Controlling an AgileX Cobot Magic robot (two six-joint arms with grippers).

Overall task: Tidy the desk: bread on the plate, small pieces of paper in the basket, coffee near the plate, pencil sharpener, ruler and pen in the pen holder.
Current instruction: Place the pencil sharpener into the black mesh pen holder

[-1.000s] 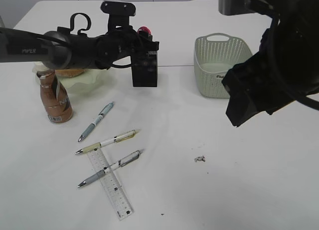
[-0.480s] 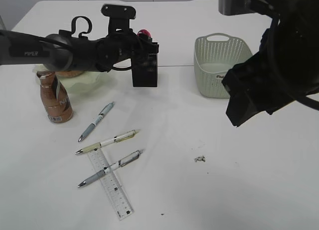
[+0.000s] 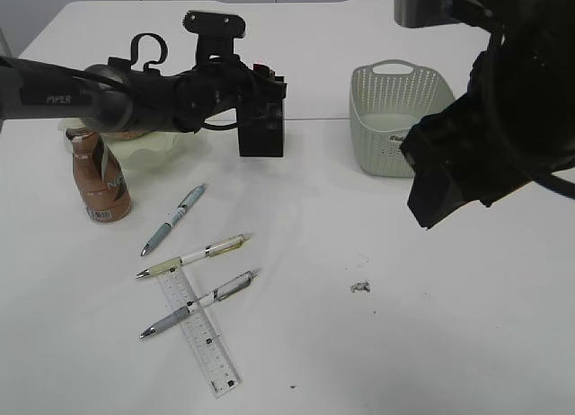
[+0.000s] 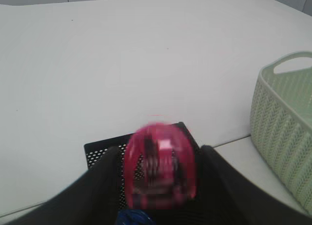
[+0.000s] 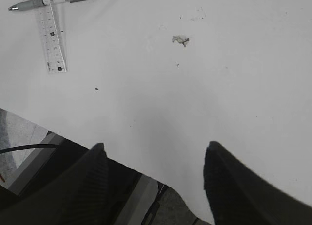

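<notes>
Pencil sharpener [image 4: 160, 165] sits between parted left gripper [image 4: 158, 186] fingers above pen holder [image 4: 105, 152].

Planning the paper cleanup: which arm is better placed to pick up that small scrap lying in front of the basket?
Probably the right. Its claw hangs open and empty with the paper scrap in its wrist view, while the left claw is busy over the pen holder with the pink sharpener.
</notes>
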